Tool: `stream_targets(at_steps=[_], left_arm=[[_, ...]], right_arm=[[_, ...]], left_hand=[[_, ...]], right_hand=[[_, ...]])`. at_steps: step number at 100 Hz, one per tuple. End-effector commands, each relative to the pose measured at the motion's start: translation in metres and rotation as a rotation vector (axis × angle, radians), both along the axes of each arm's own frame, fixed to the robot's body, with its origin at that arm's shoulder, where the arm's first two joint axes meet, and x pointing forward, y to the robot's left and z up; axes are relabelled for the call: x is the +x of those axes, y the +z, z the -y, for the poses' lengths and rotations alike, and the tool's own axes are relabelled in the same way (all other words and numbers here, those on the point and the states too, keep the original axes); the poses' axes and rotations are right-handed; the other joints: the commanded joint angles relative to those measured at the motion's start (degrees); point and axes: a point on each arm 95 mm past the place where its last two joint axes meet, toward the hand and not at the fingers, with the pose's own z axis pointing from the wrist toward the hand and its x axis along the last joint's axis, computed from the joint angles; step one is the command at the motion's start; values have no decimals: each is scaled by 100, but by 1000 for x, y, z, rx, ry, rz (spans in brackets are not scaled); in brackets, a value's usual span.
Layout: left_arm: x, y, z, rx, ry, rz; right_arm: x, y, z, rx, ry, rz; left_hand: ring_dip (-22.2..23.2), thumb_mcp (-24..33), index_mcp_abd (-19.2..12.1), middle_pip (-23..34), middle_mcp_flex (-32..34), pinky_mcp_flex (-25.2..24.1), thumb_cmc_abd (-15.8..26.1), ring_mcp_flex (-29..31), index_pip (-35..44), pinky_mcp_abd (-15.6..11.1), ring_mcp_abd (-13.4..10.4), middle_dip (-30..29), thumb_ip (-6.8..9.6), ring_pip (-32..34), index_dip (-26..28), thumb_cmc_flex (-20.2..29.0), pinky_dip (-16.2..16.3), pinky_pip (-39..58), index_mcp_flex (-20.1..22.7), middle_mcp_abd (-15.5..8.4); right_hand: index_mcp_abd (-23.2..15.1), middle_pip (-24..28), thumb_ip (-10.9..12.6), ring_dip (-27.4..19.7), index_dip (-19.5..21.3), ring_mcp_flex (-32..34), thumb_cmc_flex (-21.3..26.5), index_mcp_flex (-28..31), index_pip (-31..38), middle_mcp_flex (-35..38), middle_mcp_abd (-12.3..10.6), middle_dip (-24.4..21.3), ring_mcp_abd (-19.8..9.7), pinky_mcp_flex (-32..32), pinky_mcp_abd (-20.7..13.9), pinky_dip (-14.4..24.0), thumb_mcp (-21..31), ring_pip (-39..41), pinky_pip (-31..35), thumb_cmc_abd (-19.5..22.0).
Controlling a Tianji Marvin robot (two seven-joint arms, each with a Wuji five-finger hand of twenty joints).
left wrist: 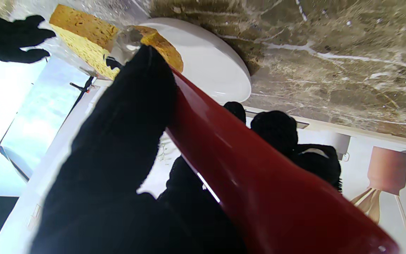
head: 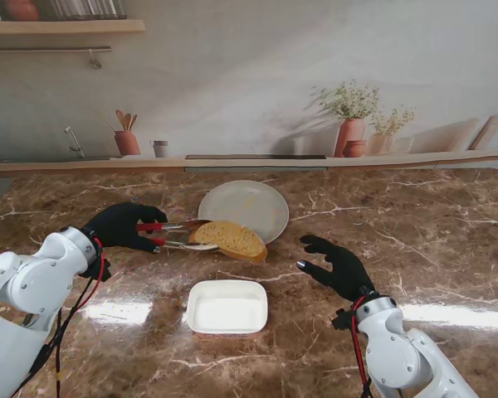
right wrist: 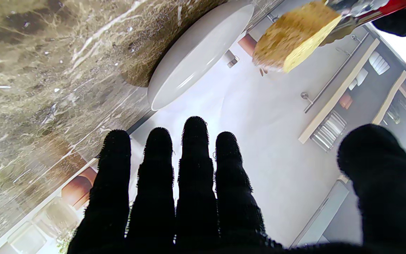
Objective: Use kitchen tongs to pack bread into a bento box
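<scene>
Left hand [head: 124, 225] clenched, raised; right hand [head: 336, 265] fingers spread, empty.

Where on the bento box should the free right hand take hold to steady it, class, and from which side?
Grip the right-hand short wall of the bento box, coming in from the right, where the open right hand already waits. The box is shallow, lies flat and is open on top, so a rim pinch leaves its inside free for the bread that the left hand carries in the tongs.
</scene>
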Motion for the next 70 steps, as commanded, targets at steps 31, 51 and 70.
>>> stream_targets(at_steps=[31, 51, 70], left_arm=[[-31, -1, -9, 45, -54, -27], [-37, 0, -6, 82, -88, -27], [-41, -1, -4, 94, -109, -36]], right_arm=[[-2, 0, -6, 5, 18, -12], [-2, 0, -8, 7, 19, -13], [-2, -1, -9, 9, 21, -16]], left_hand=[[135, 1120, -1321, 962, 650, 67, 1287, 246, 3792, -88, -101, 305, 213, 358, 741, 1201, 200, 356, 1485, -558], [151, 1090, -1341, 958, 640, 81, 1296, 248, 3770, -105, -133, 298, 213, 363, 742, 1193, 214, 368, 1466, -566], [169, 1067, -1338, 954, 630, 70, 1300, 243, 3748, -118, -131, 292, 221, 370, 738, 1210, 225, 364, 1460, -558]], right_hand=[[-152, -39, 121, 62, -78, 96, 170, -99, -49, -30, -83, 44, 27, -42, -50, 161, 15, 39, -5, 112], [-152, -41, 121, 61, -77, 95, 167, -94, -48, -33, -87, 43, 31, -37, -47, 161, 15, 39, -1, 111], [-151, -36, 122, 61, -75, 93, 175, -91, -45, -25, -81, 46, 27, -40, -54, 158, 17, 38, -2, 108]])
